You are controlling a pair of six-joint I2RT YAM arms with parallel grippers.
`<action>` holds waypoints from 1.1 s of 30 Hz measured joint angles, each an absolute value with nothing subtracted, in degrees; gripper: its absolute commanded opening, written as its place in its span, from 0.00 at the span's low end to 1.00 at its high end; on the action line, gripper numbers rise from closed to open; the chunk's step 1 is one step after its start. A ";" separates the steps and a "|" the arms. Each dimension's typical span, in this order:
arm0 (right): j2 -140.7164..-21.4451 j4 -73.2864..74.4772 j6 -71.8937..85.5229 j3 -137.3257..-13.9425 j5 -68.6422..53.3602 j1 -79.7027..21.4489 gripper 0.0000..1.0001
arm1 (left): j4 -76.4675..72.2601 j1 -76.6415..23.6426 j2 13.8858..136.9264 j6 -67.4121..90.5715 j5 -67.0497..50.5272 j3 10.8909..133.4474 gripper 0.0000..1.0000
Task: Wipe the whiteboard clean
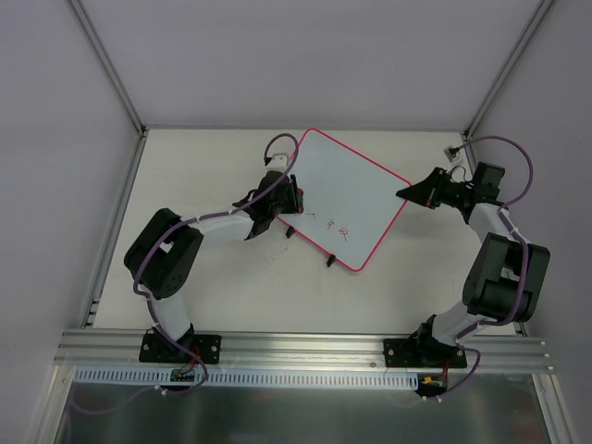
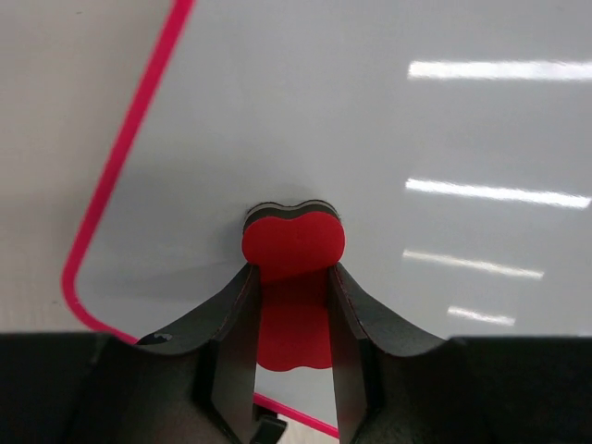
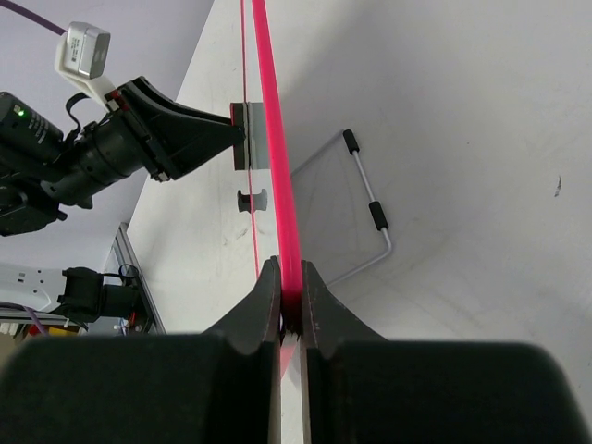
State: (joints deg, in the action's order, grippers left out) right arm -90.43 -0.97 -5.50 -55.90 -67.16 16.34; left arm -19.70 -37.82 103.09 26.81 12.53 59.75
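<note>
The whiteboard (image 1: 356,190) has a thin pink frame and lies slanted across the middle of the table, with a few red marks (image 1: 330,227) near its lower edge. My left gripper (image 1: 294,196) is shut on a small red eraser (image 2: 293,242) and presses it against the white surface (image 2: 416,139) near the board's left corner. My right gripper (image 1: 404,192) is shut on the board's right corner. In the right wrist view the pink frame (image 3: 275,157) runs edge-on between my right gripper's (image 3: 290,287) fingers. The eraser (image 3: 242,136) also shows there against the board's face.
Two black feet (image 1: 289,233) (image 1: 329,262) stick out from the board's lower edge. A bent wire stand (image 3: 373,215) with black sleeves shows behind the board. Grey enclosure walls stand around the table, and an aluminium rail (image 1: 296,344) runs along the near edge.
</note>
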 measured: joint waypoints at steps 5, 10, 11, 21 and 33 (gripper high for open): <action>-90.39 -0.97 -5.28 -55.90 -67.35 16.29 0.00 | -19.46 -33.85 102.59 29.19 12.78 57.65 0.00; -90.39 -0.97 -4.95 -55.90 -67.44 16.27 0.00 | -18.83 -31.79 102.56 30.30 12.91 57.06 0.00; -90.39 -0.97 -4.95 -55.90 -67.46 16.27 0.00 | -18.81 -31.81 102.56 30.44 12.86 57.06 0.00; -90.37 -1.06 -4.91 -55.90 -67.40 16.34 0.00 | -18.17 -39.53 103.18 28.53 18.20 58.61 0.00; -90.39 -2.79 -5.21 -55.27 -66.85 16.58 0.00 | -20.51 -59.86 110.30 26.11 13.65 69.08 0.00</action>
